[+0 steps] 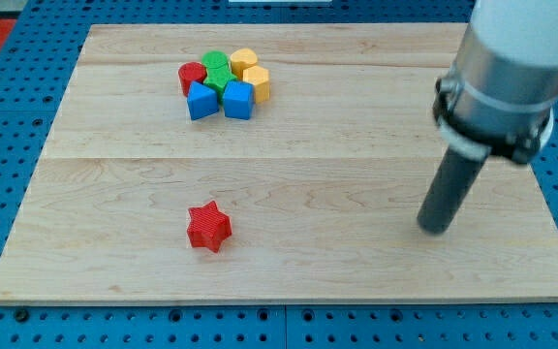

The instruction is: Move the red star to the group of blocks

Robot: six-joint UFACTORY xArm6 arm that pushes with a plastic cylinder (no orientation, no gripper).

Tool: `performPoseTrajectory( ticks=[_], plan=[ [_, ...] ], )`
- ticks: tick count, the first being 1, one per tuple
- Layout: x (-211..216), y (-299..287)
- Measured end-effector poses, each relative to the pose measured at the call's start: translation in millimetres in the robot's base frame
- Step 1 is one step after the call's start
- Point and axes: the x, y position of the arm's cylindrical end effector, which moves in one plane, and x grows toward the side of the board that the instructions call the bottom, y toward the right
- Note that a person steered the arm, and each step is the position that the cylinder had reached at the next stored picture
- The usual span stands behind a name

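The red star [208, 227] sits alone near the bottom edge of the wooden counter [356, 107], left of centre. Up by the top edge, a tight cluster: red block [191, 75], two green blocks [218, 69], two yellow blocks [244, 60] [257, 81], two blue blocks [201, 100] [238, 100], all touching. My tip [435, 229] is moving over the counter's right side, well apart from the star.

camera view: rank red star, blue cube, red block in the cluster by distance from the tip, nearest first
My tip is at the view's right, apart from every block.
1. red star: alone, bottom centre-left, level with the tip.
2. blue cube: cluster's right lower corner, toward the view's top.
3. red block: cluster's left edge, farthest.
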Motion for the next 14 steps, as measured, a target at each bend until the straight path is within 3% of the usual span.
performPoseTrajectory(
  ticks=[1, 2, 3, 4, 6, 10, 14],
  plan=[
    [43, -54],
    [54, -130],
    [35, -202],
    [8, -233],
    [-32, -237],
    [-84, -174],
    [-115, -244]
  ],
)
